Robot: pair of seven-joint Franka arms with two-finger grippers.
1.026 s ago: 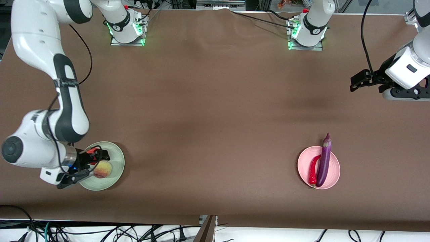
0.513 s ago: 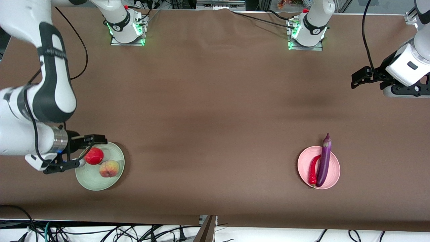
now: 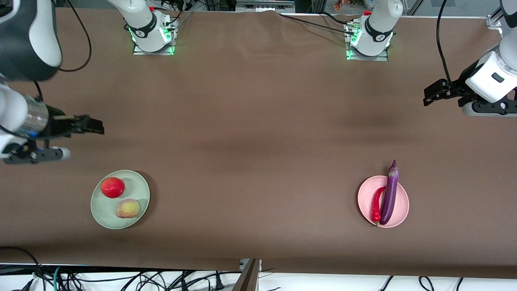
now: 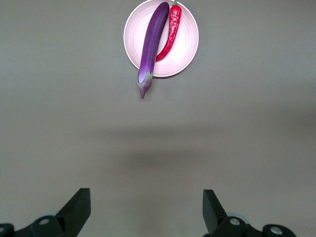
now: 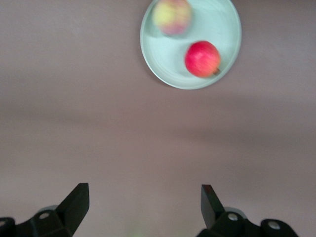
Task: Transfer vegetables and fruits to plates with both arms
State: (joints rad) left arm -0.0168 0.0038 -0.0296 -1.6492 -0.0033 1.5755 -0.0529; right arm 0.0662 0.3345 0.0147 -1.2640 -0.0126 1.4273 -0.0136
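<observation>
My right gripper (image 3: 78,137) hangs wide open and empty over the bare table at the right arm's end, and my left gripper (image 3: 440,97) (waiting, fingers just as wide) hangs over the bare table at the left arm's end. Pomegranate (image 3: 112,187) and peach (image 3: 128,208) sit on the green plate (image 3: 139,184); eggplant (image 3: 389,193) and chili (image 3: 377,204) lie touching on the pink plate (image 3: 404,208), both plates toward the camera-side edge. I judge the transfer finished, so I'd lift both arms straight up and keep clear of the plates.
</observation>
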